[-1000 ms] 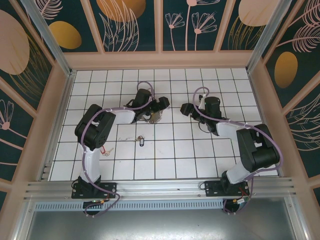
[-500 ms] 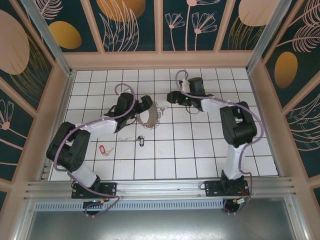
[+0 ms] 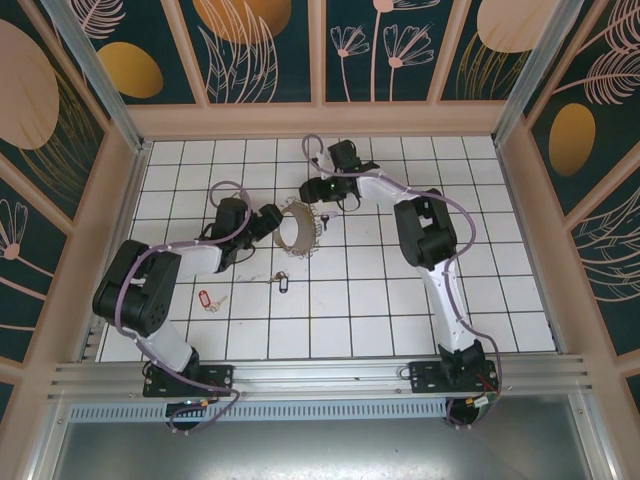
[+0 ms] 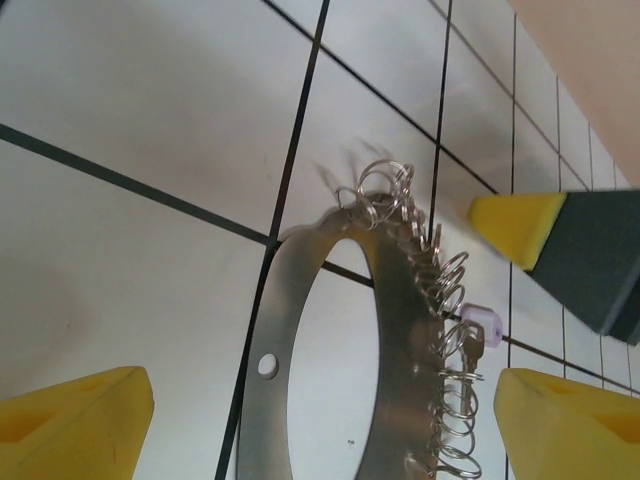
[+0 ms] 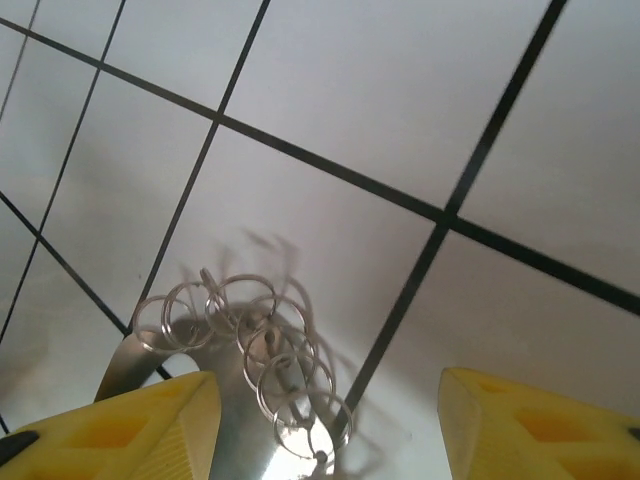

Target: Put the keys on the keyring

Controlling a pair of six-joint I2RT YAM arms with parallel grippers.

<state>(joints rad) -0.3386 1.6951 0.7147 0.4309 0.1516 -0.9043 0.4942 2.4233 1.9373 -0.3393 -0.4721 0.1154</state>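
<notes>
My left fingers [image 4: 70, 420] stood wide astride the keyring [image 4: 400, 320], right fingers [image 5: 530, 420] wide above it; blue-tag key [image 3: 282, 283] and red-tag key [image 3: 205, 299] lay apart from it, lettering unreadable.

Keyring [image 3: 297, 226], keys [image 3: 281, 283] on tiled table [image 3: 400, 300]

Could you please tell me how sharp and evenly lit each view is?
Top view: even light, sharp throughout. Left wrist view: keyring fairly crisp, yellow fingertips blurred at the frame's corners. Right wrist view: rings cast soft shadows on the tile, with glare on the metal band below.
</notes>
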